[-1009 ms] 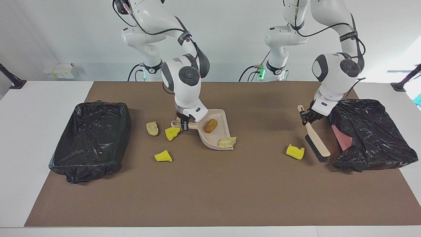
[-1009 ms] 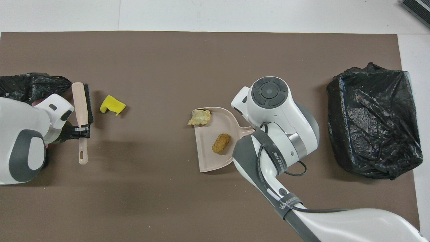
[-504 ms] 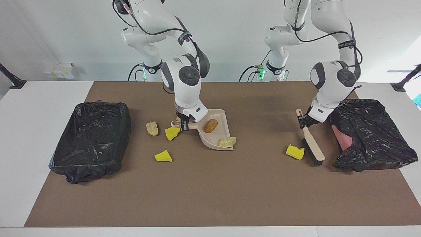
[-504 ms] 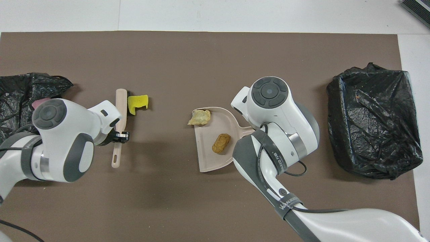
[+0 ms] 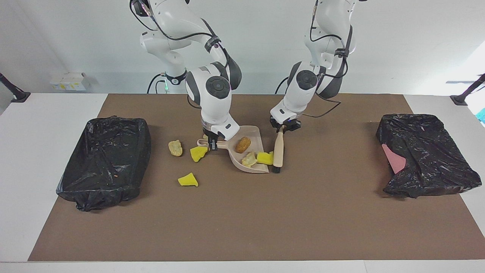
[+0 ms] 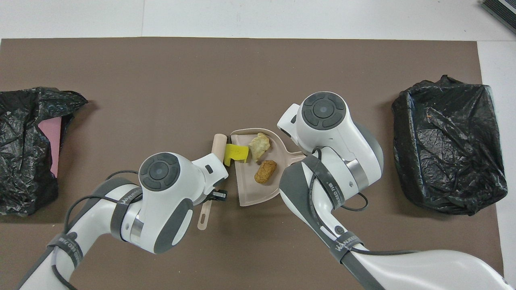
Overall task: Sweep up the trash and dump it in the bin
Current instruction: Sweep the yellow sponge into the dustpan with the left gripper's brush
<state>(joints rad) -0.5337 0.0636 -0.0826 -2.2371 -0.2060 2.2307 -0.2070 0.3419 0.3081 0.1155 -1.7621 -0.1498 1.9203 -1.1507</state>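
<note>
The yellow sponge wedge (image 5: pixel 265 157) that lay far out toward the left arm's end of the surface 1 second ago now sits at the open lip of the dustpan (image 5: pixel 252 168), touching the pale beige foam chunk (image 5: pixel 249 159), which has itself been pushed off the lip and further into the pan. The orange-brown lump (image 5: pixel 243 144) lies deeper in the pan, where it was. So 3 pieces of trash are now in or on the dustpan.

The brush (image 5: pixel 278 151) made that change: it has swept across from beside the black bag (image 5: pixel 428 155) at the left arm's end and now stands with its bristles down at the pan's mouth, pressed against the wedge. The left gripper (image 5: pixel 282 128) is clamped on the brush handle near its top. The right gripper (image 5: pixel 211 145) is clamped on the dustpan handle and has not moved, bracing the pan against the push.

Outside the pan, toward the right arm's end, 3 pieces lie unswept: a second yellow wedge (image 5: pixel 198 153) beside the pan handle, a beige chunk (image 5: pixel 175 148) next to it, and a third yellow wedge (image 5: pixel 188 180) farther from the robots. The black-lined bin (image 5: pixel 106 161) waits at the right arm's end.

By my reckoning the sweep is about halfway; those 3 pieces lie on the handle side, so the pan or brush must be repositioned.
</note>
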